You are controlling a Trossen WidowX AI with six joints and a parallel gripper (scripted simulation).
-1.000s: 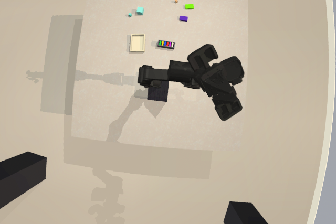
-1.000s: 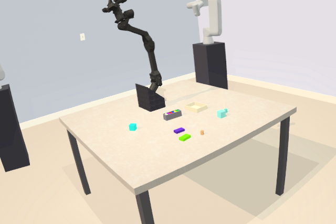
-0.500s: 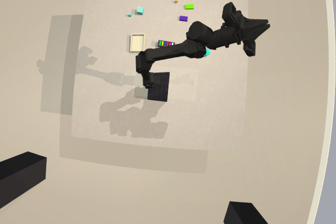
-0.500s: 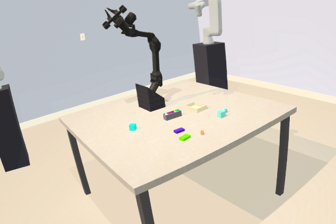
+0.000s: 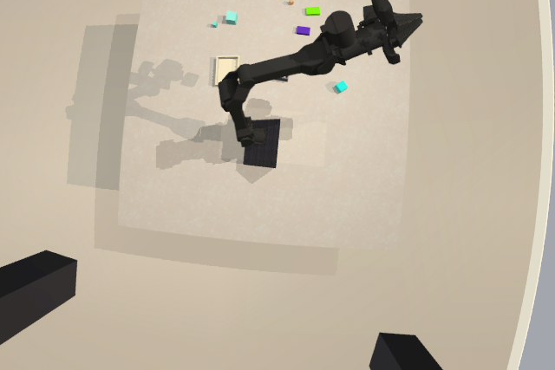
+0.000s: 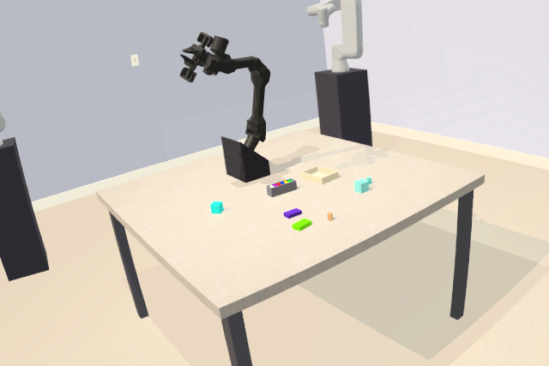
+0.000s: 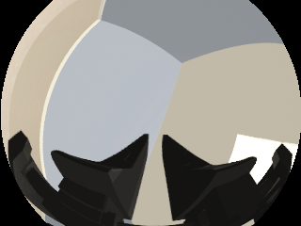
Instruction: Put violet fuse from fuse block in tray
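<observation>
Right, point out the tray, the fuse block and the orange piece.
Tray (image 5: 216, 71) (image 6: 327, 178): top and exterior views, on its wall.
Fuse block (image 5: 282, 80) (image 6: 283, 189): top view, its uncovered edge; exterior view, its side.
Orange piece (image 5: 291, 2) (image 6: 329, 216): top and exterior views, its middle.
</observation>
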